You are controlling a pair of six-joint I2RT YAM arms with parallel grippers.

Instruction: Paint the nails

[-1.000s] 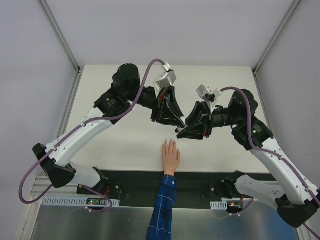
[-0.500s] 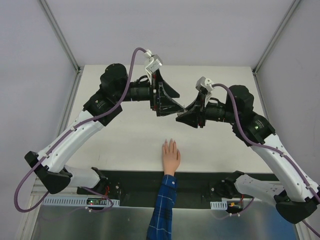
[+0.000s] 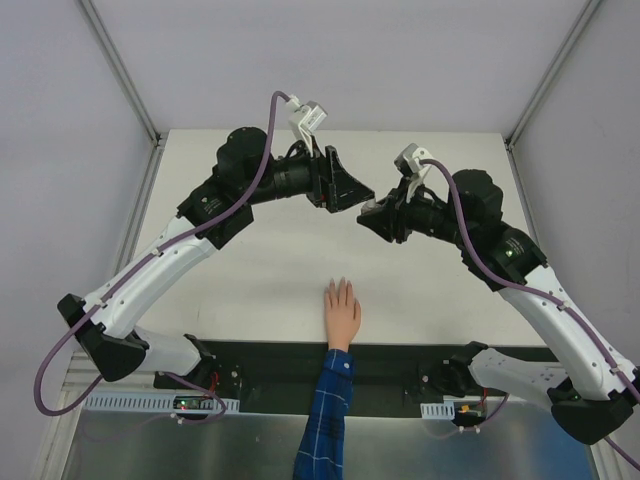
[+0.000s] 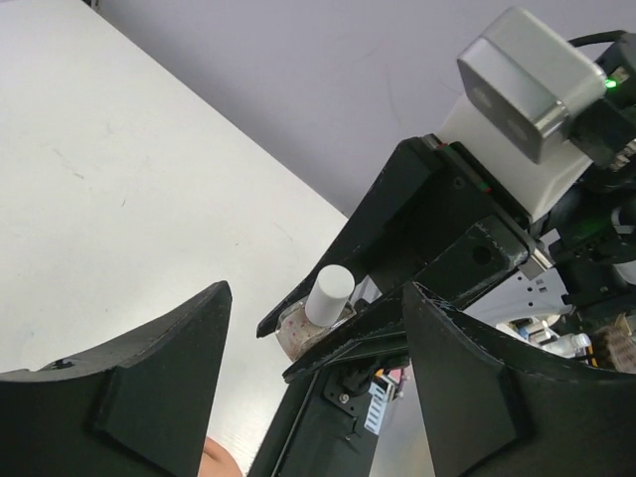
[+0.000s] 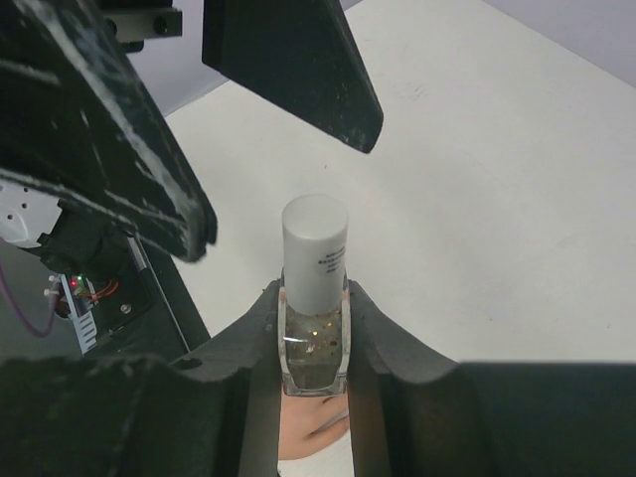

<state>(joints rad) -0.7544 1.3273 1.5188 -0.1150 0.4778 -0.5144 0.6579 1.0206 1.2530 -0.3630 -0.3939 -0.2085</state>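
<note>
The flesh-coloured mannequin hand (image 3: 342, 312) lies flat at the table's near edge, its blue plaid sleeve (image 3: 325, 420) trailing toward me. Its nails (image 3: 339, 287) point to the far side and are too small to make out. Above the table's middle my right gripper (image 5: 314, 293) is shut on the glass body of a small glitter polish bottle (image 5: 314, 343) with a white cap (image 5: 315, 248) on. My left gripper (image 4: 318, 290) faces it, open, with its fingers (image 5: 298, 70) spread wide just beyond the cap (image 4: 329, 292) and not touching it. Part of the hand (image 5: 313, 439) shows under the bottle.
A white tabletop (image 3: 250, 270) lies between grey walls, with metal frame posts (image 3: 120, 70) at the back corners. The black base rail (image 3: 400, 365) runs along the near edge, where the sleeve crosses it. Both arms arch over the table's middle.
Both grippers have moved back, away from the mannequin hand. The left jaws, nearly closed a second ago, have spread apart. The right gripper kept the bottle.
</note>
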